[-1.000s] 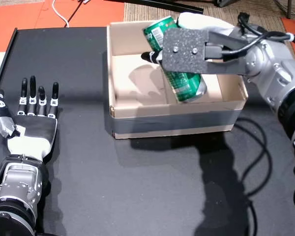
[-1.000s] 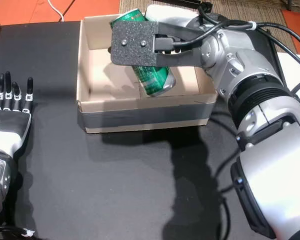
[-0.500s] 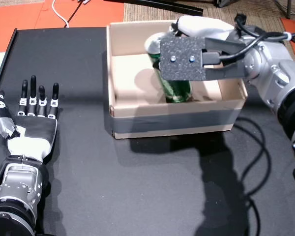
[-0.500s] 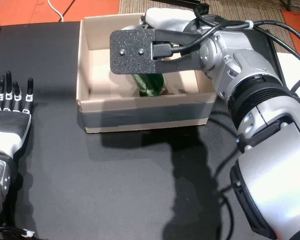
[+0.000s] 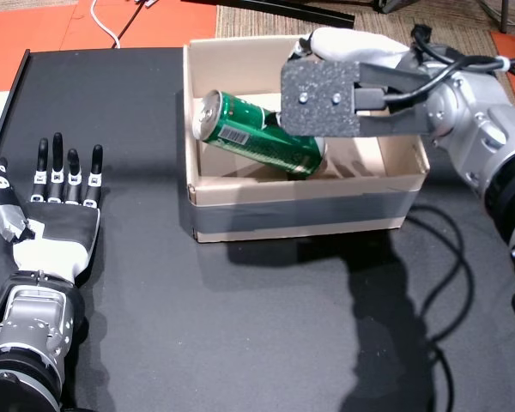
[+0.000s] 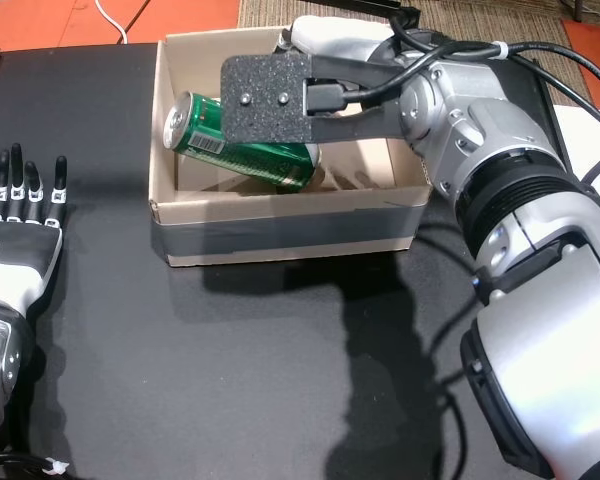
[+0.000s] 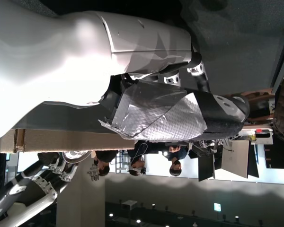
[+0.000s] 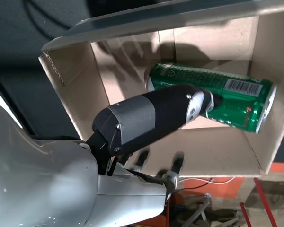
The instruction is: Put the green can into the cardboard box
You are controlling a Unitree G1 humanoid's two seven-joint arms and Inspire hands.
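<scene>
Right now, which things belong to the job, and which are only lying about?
Job:
- green can, lying tilted inside the box
- cardboard box
- right hand, above the can

Lying about:
- left hand, flat on the table
- white cable

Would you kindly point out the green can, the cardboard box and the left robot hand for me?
green can [image 5: 257, 142], head view, on its green side near the barcode.
cardboard box [image 5: 300, 215], head view, on its taped front wall.
left robot hand [image 5: 56, 215], head view, on the back of the hand.
</scene>
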